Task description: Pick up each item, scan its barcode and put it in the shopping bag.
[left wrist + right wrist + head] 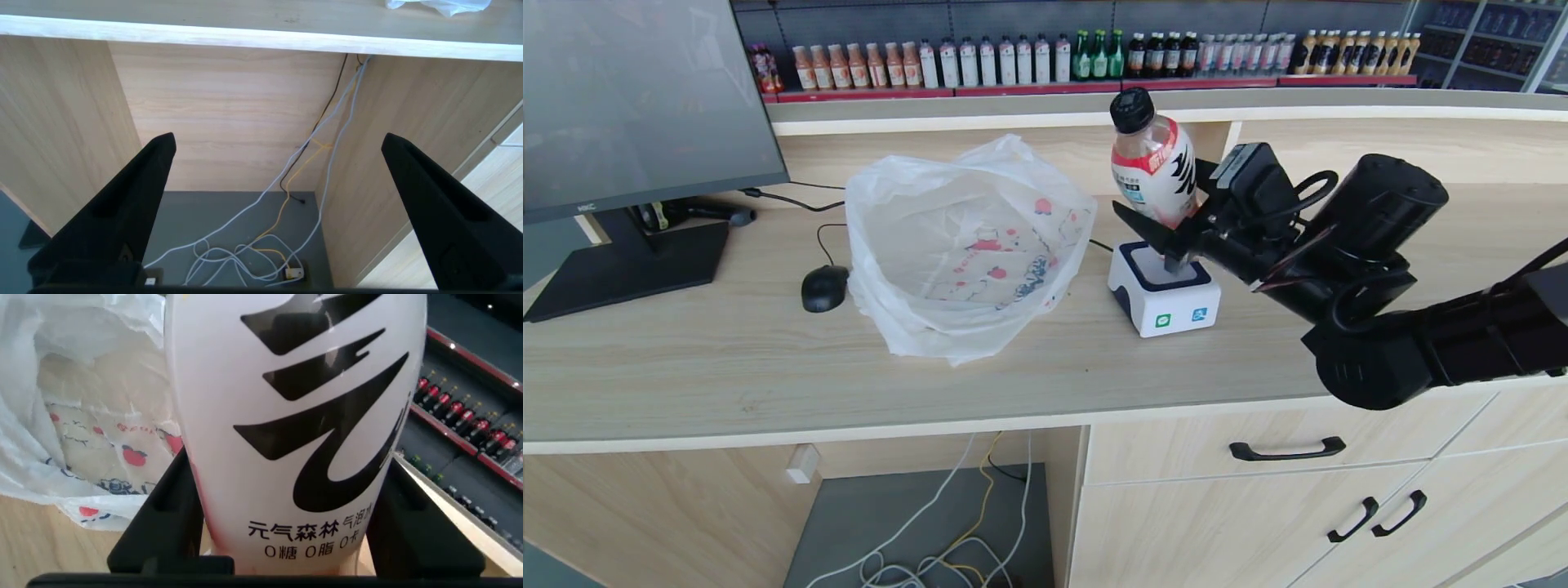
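Note:
My right gripper (pixel 1168 237) is shut on a drink bottle (pixel 1153 167) with a black cap and a white and red label, held upright just above the white barcode scanner (pixel 1164 290) on the counter. In the right wrist view the bottle (pixel 294 416) sits between the black fingers (pixel 155 523). The white plastic shopping bag (pixel 968 245) stands open to the left of the scanner; that bag (pixel 73 433) lies to the left of the bottle. My left gripper (pixel 278 220) hangs open in front of the counter, facing the cable recess, with nothing between its fingers.
A monitor (pixel 637 106) on a black stand fills the counter's left end, with a black mouse (pixel 824 287) beside the bag. Shelves of bottles (pixel 1094 57) line the back. Drawers (pixel 1286 449) lie under the counter at right; loose cables (pixel 270 245) lie on the recess floor.

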`<state>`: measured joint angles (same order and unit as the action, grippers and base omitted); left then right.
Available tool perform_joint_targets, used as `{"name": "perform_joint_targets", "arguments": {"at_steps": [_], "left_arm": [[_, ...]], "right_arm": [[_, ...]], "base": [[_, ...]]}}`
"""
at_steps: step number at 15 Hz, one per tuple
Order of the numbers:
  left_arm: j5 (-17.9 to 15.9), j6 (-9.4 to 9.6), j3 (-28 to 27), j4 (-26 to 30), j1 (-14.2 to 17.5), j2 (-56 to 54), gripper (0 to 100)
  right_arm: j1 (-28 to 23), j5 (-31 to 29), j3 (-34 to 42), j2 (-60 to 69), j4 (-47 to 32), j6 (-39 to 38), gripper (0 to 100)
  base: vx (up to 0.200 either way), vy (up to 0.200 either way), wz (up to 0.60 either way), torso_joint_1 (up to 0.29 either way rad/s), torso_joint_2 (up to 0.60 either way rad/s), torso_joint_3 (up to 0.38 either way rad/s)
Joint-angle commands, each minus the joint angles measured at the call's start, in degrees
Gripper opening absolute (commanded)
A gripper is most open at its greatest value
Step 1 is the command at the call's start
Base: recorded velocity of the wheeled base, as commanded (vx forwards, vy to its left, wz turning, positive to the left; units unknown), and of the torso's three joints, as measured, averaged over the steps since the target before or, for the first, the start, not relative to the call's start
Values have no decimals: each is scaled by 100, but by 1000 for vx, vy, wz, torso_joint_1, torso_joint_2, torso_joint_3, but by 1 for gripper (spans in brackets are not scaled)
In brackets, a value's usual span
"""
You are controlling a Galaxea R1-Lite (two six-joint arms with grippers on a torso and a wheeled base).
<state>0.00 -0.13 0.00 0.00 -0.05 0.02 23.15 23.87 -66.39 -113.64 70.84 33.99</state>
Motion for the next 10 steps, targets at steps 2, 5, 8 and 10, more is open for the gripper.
{"name": "perform_joint_targets", "arguments": {"at_steps": [2,5,8,10], "left_arm": [[0,-4,0,0,-4,-2,100],[0,-4,0,0,5,-2,100],[0,-4,0,0,-4,-2,100],[0,-4,0,0,-4,-2,100]], "right_arm": [[84,-682,285,307,334,-1070,0],[172,-1710,443,483,694,-2397,0],[164,-2062,706,633,791,-2590,0],[322,-2677,821,615,1151,-2924,0]], "base": [[0,0,0,0,0,0],[0,0,0,0,0,0],[0,0,0,0,0,0],[0,0,0,0,0,0]]}}
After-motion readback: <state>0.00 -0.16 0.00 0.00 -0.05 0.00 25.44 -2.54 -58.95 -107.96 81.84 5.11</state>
